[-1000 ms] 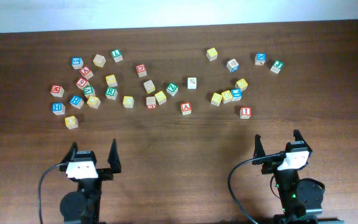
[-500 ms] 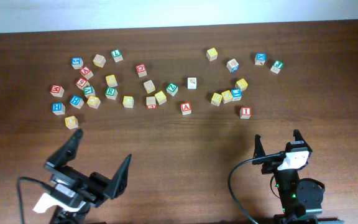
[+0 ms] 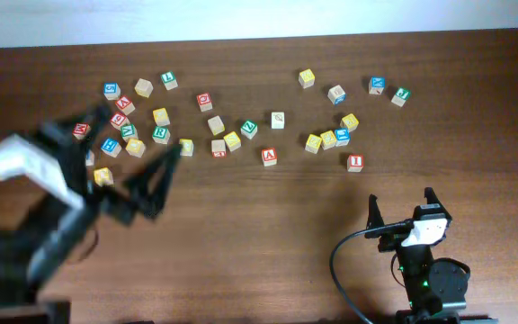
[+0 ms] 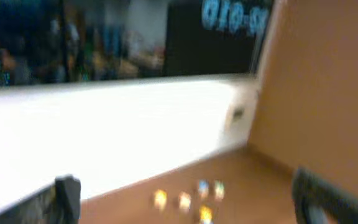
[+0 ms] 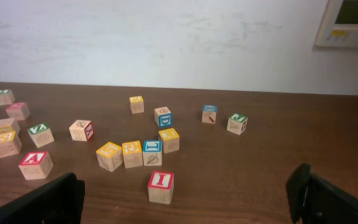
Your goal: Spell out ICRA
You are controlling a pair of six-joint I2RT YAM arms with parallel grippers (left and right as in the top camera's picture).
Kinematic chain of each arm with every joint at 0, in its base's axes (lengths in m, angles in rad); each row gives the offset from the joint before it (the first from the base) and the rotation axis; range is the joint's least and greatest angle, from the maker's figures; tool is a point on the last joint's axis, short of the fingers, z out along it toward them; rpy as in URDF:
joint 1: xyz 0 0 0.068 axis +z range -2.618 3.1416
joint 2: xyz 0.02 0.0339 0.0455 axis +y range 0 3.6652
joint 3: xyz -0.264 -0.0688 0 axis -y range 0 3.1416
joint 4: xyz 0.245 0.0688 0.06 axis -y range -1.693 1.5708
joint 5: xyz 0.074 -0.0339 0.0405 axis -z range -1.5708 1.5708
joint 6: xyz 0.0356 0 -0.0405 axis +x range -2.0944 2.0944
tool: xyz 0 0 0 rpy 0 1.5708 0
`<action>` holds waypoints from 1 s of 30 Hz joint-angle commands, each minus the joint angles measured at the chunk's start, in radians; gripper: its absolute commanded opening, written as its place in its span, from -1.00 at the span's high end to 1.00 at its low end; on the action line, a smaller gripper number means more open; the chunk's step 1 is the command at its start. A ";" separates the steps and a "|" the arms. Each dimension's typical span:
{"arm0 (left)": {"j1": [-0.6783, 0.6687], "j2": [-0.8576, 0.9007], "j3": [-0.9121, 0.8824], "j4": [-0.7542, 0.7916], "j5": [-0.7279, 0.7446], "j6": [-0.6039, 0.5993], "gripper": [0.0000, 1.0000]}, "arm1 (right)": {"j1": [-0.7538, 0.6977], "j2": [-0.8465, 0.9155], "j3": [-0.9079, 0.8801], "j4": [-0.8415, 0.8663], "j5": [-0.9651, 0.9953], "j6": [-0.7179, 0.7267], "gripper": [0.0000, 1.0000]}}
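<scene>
The red "I" cube (image 3: 355, 162) stands alone right of centre, and it sits just ahead of my right gripper in the right wrist view (image 5: 161, 186). The red "A" cube (image 3: 269, 156) lies mid-table and also shows at the left of that view (image 5: 35, 164). A green cube (image 3: 160, 134) and yellow cubes (image 3: 161, 115) lie in the left cluster; I cannot read their letters. My left gripper (image 3: 120, 171) is open, raised and blurred over the left cluster's near edge, holding nothing. My right gripper (image 3: 402, 207) is open and empty near the front edge.
Many other lettered cubes are scattered across the far half of the wooden table (image 3: 268, 234), with a right group (image 3: 329, 139) of yellow and blue ones. The left wrist view is blurred, showing a wall and several small cubes (image 4: 185, 199).
My left arm has lifted from its rest at the front left and swung forward and up over the left cluster, jaws open. The right arm has not moved.
</scene>
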 commanded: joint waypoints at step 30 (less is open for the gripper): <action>-0.364 1.033 0.391 -0.878 -0.347 -0.027 -0.98 | 0.000 -0.007 -0.007 -0.002 0.002 -0.002 -0.97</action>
